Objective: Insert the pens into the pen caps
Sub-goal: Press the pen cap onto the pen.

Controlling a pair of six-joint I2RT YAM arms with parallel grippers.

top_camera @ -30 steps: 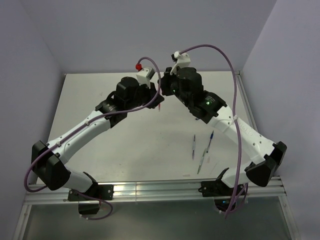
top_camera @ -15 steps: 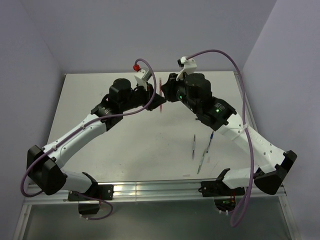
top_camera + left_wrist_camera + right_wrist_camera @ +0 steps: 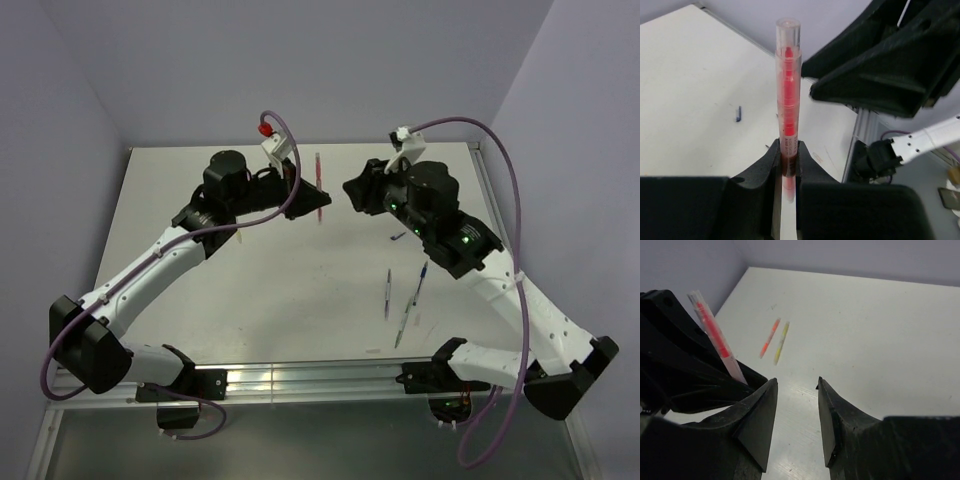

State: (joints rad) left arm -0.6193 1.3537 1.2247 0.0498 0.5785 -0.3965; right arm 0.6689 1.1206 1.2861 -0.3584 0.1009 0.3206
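A red-pink pen (image 3: 788, 100) stands upright in my left gripper (image 3: 788, 155), which is shut on its lower end. A clear pen cap (image 3: 788, 30) sits on its top end. From above, the same pen (image 3: 318, 178) rises over the left gripper (image 3: 318, 203) at the back middle of the table. My right gripper (image 3: 797, 385) is open and empty, a short way right of the pen (image 3: 715, 335). Its place from above is (image 3: 352, 190). An orange pen (image 3: 770, 338) and a yellow pen (image 3: 781, 342) lie side by side on the table beyond it.
Three more pens (image 3: 388, 293) (image 3: 420, 283) (image 3: 403, 325) lie on the white table (image 3: 250, 290) in front of the right arm. A small dark blue cap (image 3: 739, 113) lies on the table, seen from above at cap (image 3: 399, 236). Walls stand close at the back and sides.
My right gripper has opened and drawn back to the right, away from the red-pink pen. The left gripper has shifted slightly left, still holding the pen.
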